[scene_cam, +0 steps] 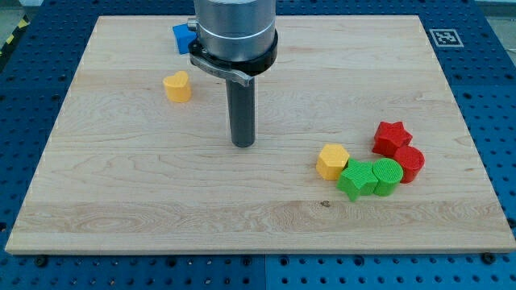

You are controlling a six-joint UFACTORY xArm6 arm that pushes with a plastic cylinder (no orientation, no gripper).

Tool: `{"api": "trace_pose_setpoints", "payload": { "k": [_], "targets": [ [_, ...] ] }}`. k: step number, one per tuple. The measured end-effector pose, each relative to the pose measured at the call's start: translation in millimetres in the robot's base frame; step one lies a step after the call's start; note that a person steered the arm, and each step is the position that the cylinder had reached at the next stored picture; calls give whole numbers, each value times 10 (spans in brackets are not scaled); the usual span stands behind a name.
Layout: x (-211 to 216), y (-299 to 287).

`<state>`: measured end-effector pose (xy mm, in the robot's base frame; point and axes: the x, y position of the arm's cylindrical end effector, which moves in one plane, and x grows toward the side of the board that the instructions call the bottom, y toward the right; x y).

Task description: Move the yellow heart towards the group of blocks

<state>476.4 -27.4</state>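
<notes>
The yellow heart [177, 86] lies on the wooden board at the upper left. My tip [243, 144] rests on the board to the right of and below the heart, apart from it. The group of blocks sits at the lower right: a yellow hexagon [331, 161], a green star [355, 179], a green cylinder [386, 176], a red cylinder [409, 163] and a red star [392, 137]. My tip stands between the heart and this group, well left of the yellow hexagon.
A blue block [184, 37] lies at the top of the board [121, 201], partly hidden behind the arm's body [235, 32]. A black-and-white marker [446, 37] is at the top right corner.
</notes>
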Motion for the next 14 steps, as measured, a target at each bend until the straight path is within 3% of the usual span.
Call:
{"api": "trace_pose_setpoints", "payload": {
  "k": [1,3,4,6,9,10,12,14],
  "targets": [
    [16,-170],
    [504,-475],
    [72,-1187],
    [-1062,-1793],
    [-925,-659],
    [-803,-671],
    [-329,-111],
    [-177,-210]
  ]
}}
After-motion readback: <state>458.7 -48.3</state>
